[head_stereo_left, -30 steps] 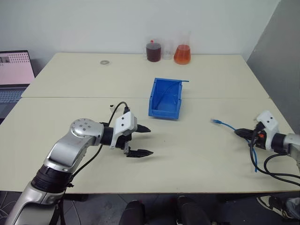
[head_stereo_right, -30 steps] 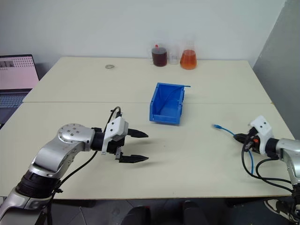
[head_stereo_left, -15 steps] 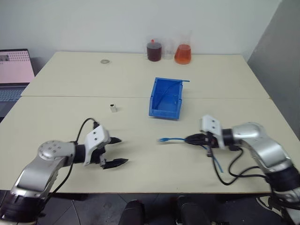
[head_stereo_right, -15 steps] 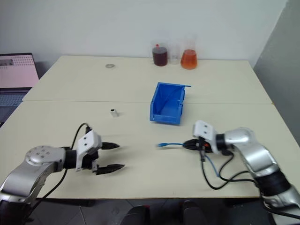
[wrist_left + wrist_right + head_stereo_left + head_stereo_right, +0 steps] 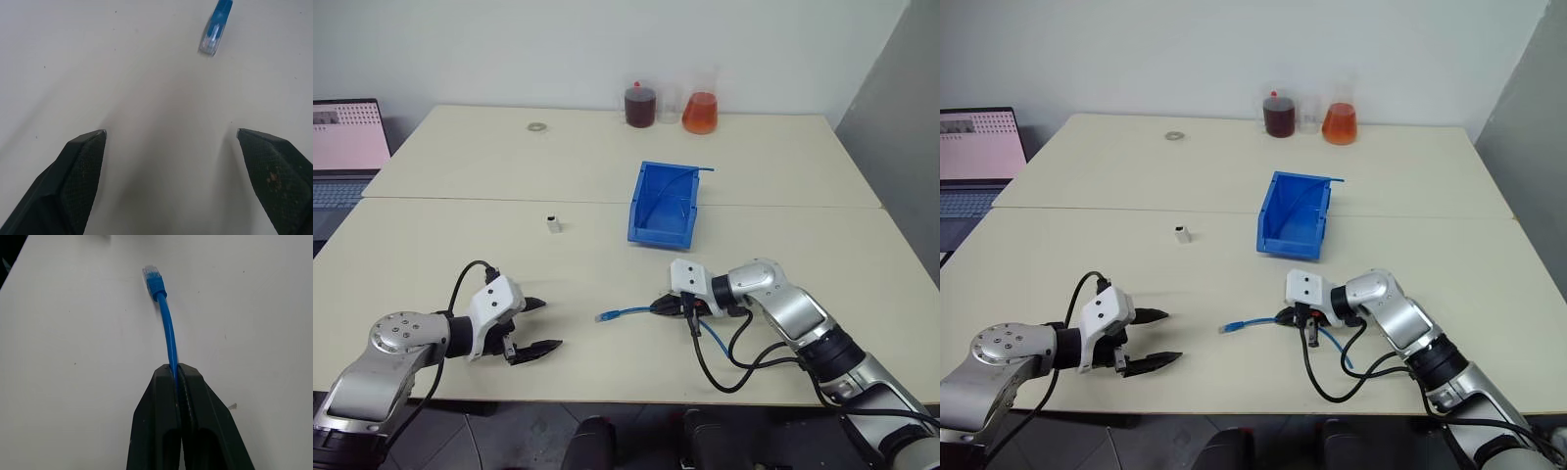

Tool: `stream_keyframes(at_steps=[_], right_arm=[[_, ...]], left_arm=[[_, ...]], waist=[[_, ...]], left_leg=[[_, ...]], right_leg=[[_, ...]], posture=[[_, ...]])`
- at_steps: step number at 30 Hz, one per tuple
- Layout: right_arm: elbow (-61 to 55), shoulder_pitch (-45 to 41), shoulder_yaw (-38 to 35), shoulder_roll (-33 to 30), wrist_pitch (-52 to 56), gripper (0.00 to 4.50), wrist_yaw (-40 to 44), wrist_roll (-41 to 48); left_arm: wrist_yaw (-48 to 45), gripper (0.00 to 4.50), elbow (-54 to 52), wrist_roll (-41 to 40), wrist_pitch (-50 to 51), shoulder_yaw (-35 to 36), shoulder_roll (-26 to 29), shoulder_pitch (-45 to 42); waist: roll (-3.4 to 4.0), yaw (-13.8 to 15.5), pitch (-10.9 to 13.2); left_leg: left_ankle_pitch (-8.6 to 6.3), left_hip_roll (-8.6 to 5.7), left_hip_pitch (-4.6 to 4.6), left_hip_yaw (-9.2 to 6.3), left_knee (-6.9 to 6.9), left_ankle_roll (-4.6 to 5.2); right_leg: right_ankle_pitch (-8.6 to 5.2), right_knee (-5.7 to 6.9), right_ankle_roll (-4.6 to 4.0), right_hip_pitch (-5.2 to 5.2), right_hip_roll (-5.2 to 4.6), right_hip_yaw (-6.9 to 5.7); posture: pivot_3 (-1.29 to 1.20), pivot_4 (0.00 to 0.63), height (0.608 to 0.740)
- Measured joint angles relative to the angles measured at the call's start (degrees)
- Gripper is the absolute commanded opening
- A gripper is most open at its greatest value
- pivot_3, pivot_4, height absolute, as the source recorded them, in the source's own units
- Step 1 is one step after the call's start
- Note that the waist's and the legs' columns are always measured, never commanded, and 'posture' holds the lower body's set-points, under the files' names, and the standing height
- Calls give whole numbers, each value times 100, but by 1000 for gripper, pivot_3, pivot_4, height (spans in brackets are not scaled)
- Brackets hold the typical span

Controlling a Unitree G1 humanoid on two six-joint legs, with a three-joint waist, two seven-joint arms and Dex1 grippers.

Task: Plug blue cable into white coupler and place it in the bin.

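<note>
Beige tabletop (image 5: 460, 176), two slabs butted at a seam, white wall behind. Landmark is the blue bin (image 5: 663, 204) standing just past mid-table, with what looks like another blue cord propped inside it. Change over the last second: right gripper (image 5: 658, 307) has swung in from the table's right edge to just in front of the bin, jaws clamped tight on the blue cable (image 5: 628, 312) a short way behind the plug, so the clear plug (image 5: 150, 271) sticks out free toward the left arm, and the cable's tail loops back under the wrist among the black arm cables. Left gripper (image 5: 530, 326) has pulled back and left, now well left of the bin near the front edge, jaws wide and empty; its wrist view has the plug just ahead of the fingertips (image 5: 83, 156). White coupler (image 5: 552, 224) sits untouched on the table left of the bin, just on the near side of the seam, well apart from both grippers. Read: cable is staged, but the coupler isn't picked up yet, so mating hasn't started; left arm likely needs the coupler next. Behind the bin at the far edge: a dark-liquid bottle (image 5: 638, 104), an orange-liquid flask (image 5: 699, 110), and a metal ring (image 5: 537, 126) further left. Laptop (image 5: 347, 142) off the table's far-left side.
</note>
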Motion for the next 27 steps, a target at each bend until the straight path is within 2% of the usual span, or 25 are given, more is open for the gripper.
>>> stream_keyframes(at_steps=[4, 5, 7, 11, 17, 27], right_arm=[[72, -32, -1, 74, -57, 938, -6, -49], [75, -40, -3, 80, -57, 1345, 0, -49], [74, -56, -22, 80, -2, 1610, 30, -27], [-168, -121, -260, 24, 367, 2866, 150, 222], [-938, -207, -613, -303, 967, 4433, 351, 654], [-2058, 226, -694, -889, 1515, 4479, 222, 875]], left_arm=[[-3, 4500, -12, 2, 33, -6, 0, -17], [-1, 4500, -14, 2, 37, -22, -4, -46], [2, 4500, -22, 4, 49, -67, -33, -121], [76, 4500, -41, 6, 134, -247, -184, -347], [68, 4500, -73, 28, 156, -523, -284, -572], [259, 4500, 108, 477, 6, -998, -419, -802]], waist=[[0, -6, 0], [0, -6, 0], [0, -4, 0], [0, 4, 0], [0, -1, 0], [0, 0, 0]], left_leg=[[0, 1, 1, -1, 0, 0], [0, 1, 1, 0, 0, 0], [0, 0, 0, 0, 1, 0], [0, -1, -1, 0, 1, 0], [0, 0, -1, -2, 0, 0], [0, -3, -1, -2, 1, 0]], right_leg=[[0, 2, -1, 0, 2, 0], [0, 2, 0, 0, 2, 0], [0, 1, 0, 0, 2, 0], [0, 2, 0, 0, 1, 0], [0, 2, 0, 0, 2, 0], [0, 2, 0, 0, 1, 0]], posture=[[0, 150, 740], [0, 150, 740], [0, 150, 740], [0, 150, 740], [0, 150, 740], [0, 150, 740]])
